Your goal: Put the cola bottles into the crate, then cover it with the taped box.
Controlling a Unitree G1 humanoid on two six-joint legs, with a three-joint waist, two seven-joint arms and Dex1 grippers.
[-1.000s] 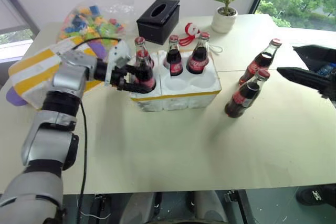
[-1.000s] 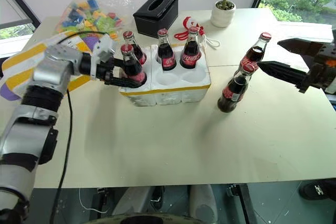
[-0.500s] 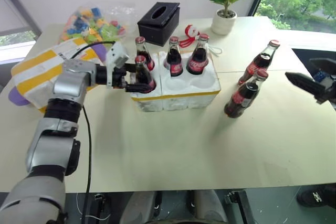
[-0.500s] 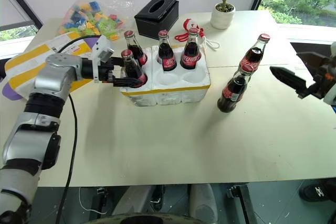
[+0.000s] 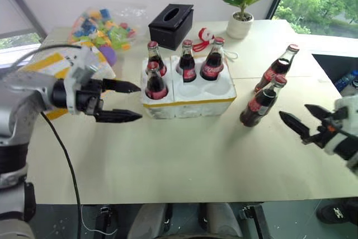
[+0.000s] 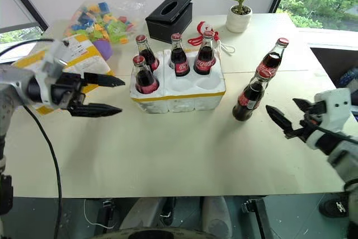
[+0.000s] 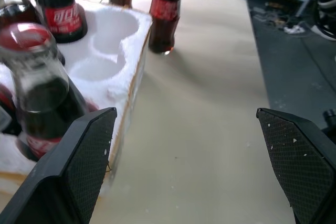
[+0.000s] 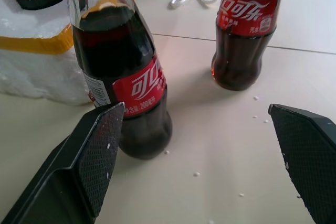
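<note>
Left tool [image 5: 130, 102] spread, empty | right tool [image 6: 285, 117] spread | crate [image 5: 187, 103]: four cola bottles [image 5: 155, 82]

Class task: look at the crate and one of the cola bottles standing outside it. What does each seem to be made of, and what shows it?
Crate: apparently white foam, matt and grainy, with crumbly edges; a glossy yellow tape band rings its rim.
Bottle: likely clear glass, shiny, dark cola showing through; red label, probably paper or film.
</note>
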